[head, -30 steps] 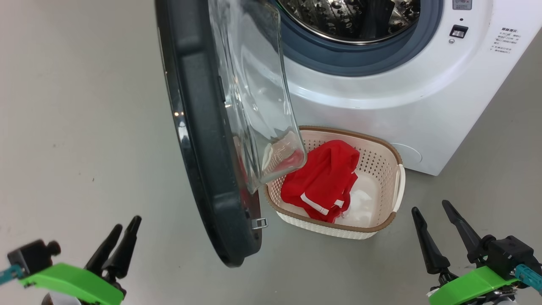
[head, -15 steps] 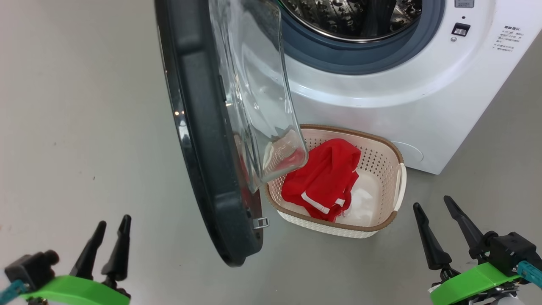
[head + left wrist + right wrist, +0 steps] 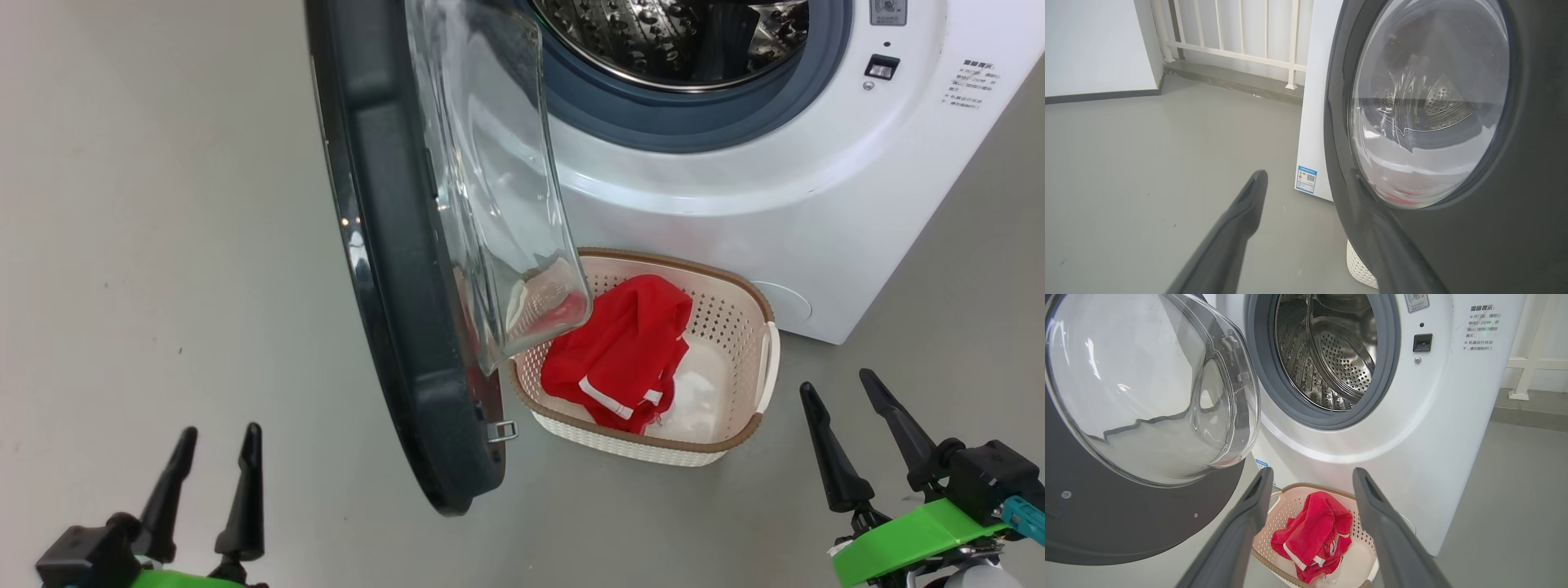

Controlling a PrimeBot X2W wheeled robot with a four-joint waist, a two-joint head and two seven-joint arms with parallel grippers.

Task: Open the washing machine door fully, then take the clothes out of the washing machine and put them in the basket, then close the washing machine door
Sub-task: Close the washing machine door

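1. Head view: door point(image 3: 392, 286) hangs wide open, edge-on to you, leaving the drum point(image 3: 678, 41) mouth clear.
2. Red clothes point(image 3: 620, 343) lie in the basket point(image 3: 620, 437), on the floor point(image 3: 163, 245) just before the washer point(image 3: 735, 212), under the opening for a short drop.
3. Right wrist view: the drum looks empty, so you likely have only door closing left.
4. Your left fingers point(image 3: 243, 498) are spread, holding nothing, low by the door's outer face, likely placed to push it.
5. Your right fingers point(image 3: 826, 457) are spread too, empty, near the basket.
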